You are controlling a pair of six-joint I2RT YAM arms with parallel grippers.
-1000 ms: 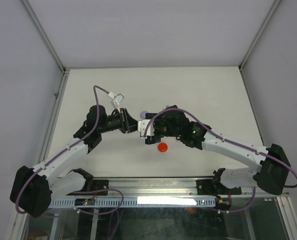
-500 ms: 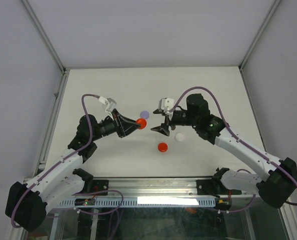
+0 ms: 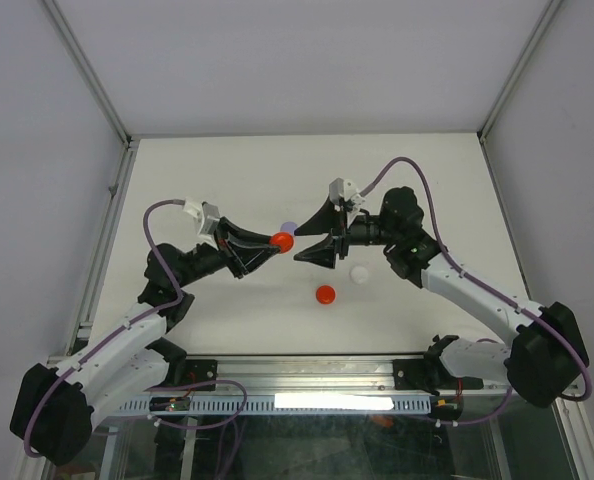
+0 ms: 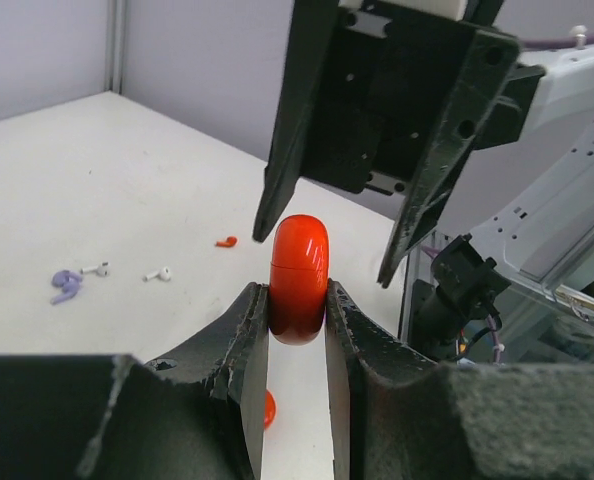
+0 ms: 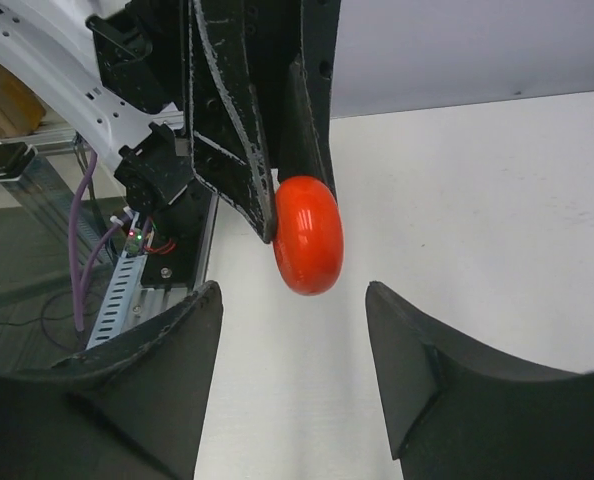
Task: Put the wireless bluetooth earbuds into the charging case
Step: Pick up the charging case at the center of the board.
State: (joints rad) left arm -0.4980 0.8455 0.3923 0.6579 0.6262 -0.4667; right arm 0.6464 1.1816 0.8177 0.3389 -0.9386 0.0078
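From above we cannot make out the earbuds [image 4: 159,273] – only the left wrist view shows them, tiny and blurred, loose on the table [image 3: 197,170]. The lilac disc [image 3: 289,227] is half hidden behind the red charging case [image 4: 298,278], which the left gripper [image 4: 297,300] pinches by its sides. The right gripper [image 5: 289,320] stands spread, holding nothing – since half a second ago it has closed in on the case from the right

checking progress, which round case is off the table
The red case pinched in the left claw, held in the air; the second red case, the white case and the lilac case lie on the table.
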